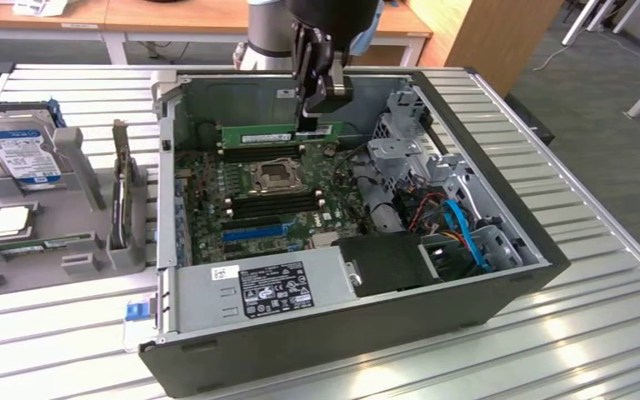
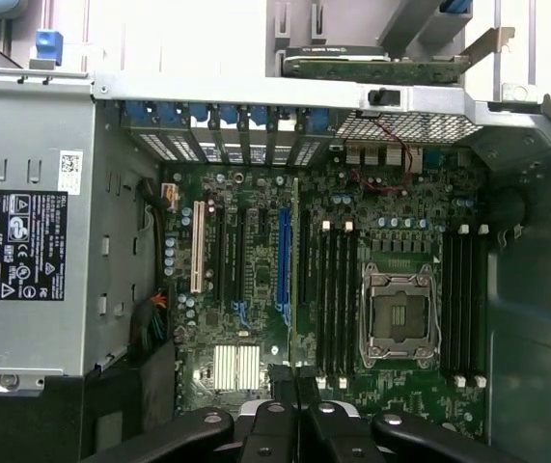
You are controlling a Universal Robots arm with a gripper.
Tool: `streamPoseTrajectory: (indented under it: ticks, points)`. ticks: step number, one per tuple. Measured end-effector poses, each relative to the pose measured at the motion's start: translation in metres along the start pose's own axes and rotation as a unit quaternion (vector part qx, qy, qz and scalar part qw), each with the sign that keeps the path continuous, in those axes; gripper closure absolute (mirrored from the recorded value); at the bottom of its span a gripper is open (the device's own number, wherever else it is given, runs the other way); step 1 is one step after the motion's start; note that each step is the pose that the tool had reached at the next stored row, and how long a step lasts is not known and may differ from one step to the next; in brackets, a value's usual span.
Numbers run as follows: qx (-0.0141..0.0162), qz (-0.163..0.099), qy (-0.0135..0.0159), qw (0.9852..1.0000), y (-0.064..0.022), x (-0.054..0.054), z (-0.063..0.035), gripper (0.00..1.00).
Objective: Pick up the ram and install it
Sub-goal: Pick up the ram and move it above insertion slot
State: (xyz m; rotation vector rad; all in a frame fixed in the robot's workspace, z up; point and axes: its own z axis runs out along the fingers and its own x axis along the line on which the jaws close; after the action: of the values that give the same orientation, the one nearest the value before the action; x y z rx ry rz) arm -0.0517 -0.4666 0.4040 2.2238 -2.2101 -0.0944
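One ram (image 1: 264, 133) stick, pinched narrow in gripper (image 1: 316, 125). Most of its length pokes out to exterior view's left of the jaws, hanging clear above mobo. Memory slots (image 1: 264, 202) lie below tool. My call: keep stick parallel w/ slot, match notch, push straight down, no tilt.

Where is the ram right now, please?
In the exterior view the ram is clamped in the gripper inside the case, by the memory slots beyond the processor socket.
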Motion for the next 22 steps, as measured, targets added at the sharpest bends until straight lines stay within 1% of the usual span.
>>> streamPoseTrajectory:
  ticks: [5,17,22]
  points:
    - [-0.0001,0.000,0.0001,1.0000,0.0000,-0.005,0.0003,0.88]
    - [0.0000,0.001,0.0000,1.0000,-0.0002,-0.027,0.0022,0.88]
    - [0.0000,0.001,0.0000,1.0000,-0.0002,-0.034,0.0029,0.88]
